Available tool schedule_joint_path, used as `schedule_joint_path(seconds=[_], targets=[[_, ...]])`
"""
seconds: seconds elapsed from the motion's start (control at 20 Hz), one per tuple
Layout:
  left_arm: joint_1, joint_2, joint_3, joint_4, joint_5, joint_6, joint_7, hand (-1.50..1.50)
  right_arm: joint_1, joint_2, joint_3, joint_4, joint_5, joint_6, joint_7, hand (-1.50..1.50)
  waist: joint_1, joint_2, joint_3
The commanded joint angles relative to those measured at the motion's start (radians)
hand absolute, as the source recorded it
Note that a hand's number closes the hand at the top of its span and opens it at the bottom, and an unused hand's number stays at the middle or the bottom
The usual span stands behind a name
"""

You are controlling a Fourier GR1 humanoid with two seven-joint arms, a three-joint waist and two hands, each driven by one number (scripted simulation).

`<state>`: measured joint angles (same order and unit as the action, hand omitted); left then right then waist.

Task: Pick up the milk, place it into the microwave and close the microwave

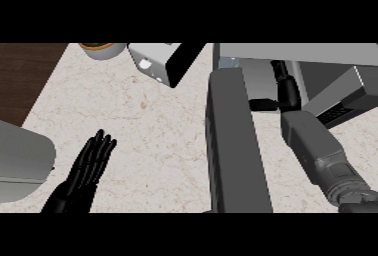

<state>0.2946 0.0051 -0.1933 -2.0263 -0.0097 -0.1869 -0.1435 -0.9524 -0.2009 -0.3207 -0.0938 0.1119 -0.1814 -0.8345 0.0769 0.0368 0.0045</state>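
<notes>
The grey boxy microwave's dark slab door stands open, so closing is still to do, and loading likely is under way or done: a white and black toaster sits left of the door, the right hand reaches in just right of it with a grasp I cannot tell, and the left hand lies flat and released further left.

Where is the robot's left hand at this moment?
In the head view, the left hand is at the lower left, open above the pale counter, fingers straight. It lies between a grey object at the left edge and the open microwave door.
</notes>
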Motion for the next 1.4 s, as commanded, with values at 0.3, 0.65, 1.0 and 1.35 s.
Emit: schedule_joint_path(seconds=[0.3,0.65,1.0,1.35], targets=[[-0.124,0.048,-0.041,0.161,-0.011,-0.097,0.001,-1.50,0.103,0.047,-0.023,-0.024,-0.035,0.153,-0.094,-1.50,-0.048,-0.021,-0.003],[-0.107,0.081,-0.098,0.259,-0.122,-0.119,-0.114,1.50,0.227,0.009,0.024,-0.100,-0.014,0.224,-0.140,-1.50,-0.072,-0.036,-0.005],[-0.277,0.041,-0.104,0.428,-0.193,-0.049,-0.058,1.50,0.417,0.051,0.078,-0.291,-0.027,0.270,-0.140,-1.50,-0.103,-0.045,-0.006],[-0.380,-0.004,-0.278,0.573,-0.221,-0.021,0.022,1.50,0.563,0.035,0.127,-0.543,-0.051,0.337,-0.065,-1.50,-0.120,-0.048,-0.008]])
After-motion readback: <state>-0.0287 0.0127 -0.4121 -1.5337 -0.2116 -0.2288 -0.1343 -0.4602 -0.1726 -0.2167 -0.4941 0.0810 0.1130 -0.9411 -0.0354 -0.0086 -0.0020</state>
